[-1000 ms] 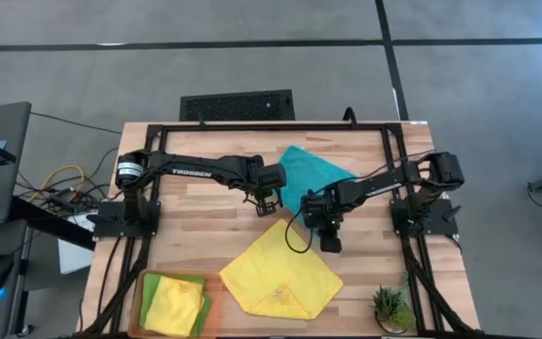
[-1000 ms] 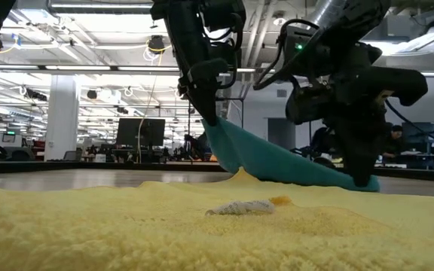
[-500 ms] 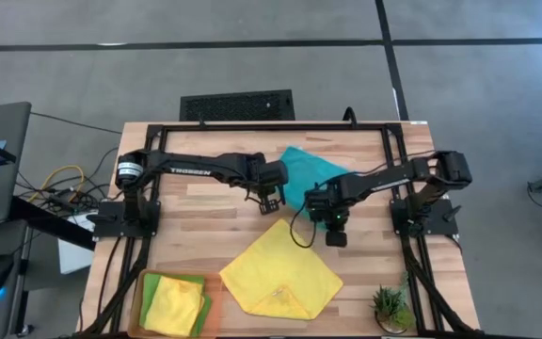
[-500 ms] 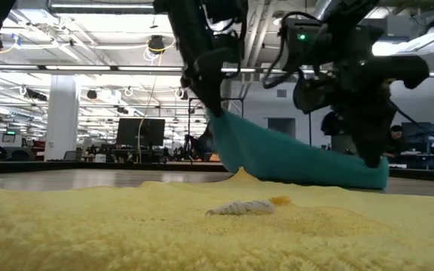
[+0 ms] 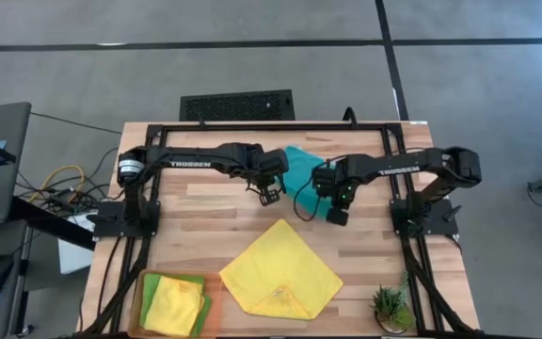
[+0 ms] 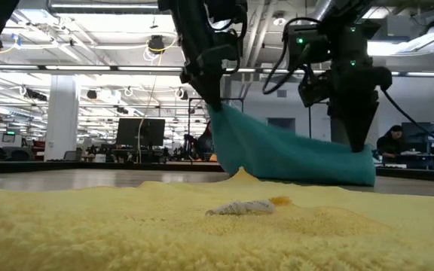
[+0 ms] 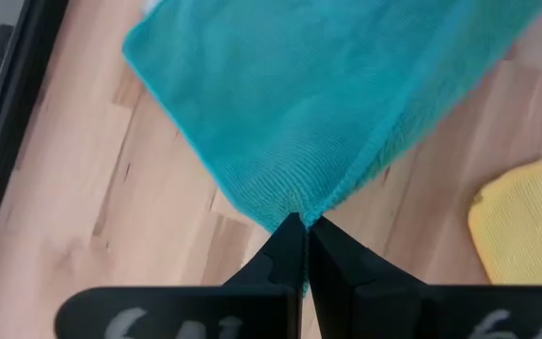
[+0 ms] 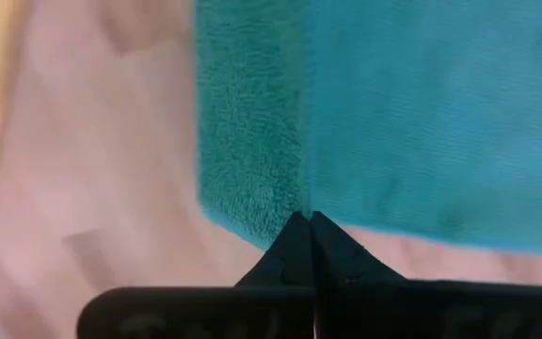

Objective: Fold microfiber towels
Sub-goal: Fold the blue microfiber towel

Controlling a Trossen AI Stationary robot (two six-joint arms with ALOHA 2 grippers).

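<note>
The left gripper is pressed together on a corner of the teal towel, pinching the cloth between its dark fingers. The right gripper is likewise clamped on another corner of the same teal towel, to the right of the left one. In the low view the teal towel hangs between the two grippers, raised highest at the left gripper and sloping down toward the right gripper, with its lower edge at or near the desk.

Seen from above, the teal towel sits at the far middle of the desk, between the two arms. Nearer, well apart from the grippers, a yellow towel lies spread flat as a diamond. At the near left corner an orange tray holds a second yellow towel lying on a lime green towel. A small potted plant stands at the near right corner of the desk.
</note>
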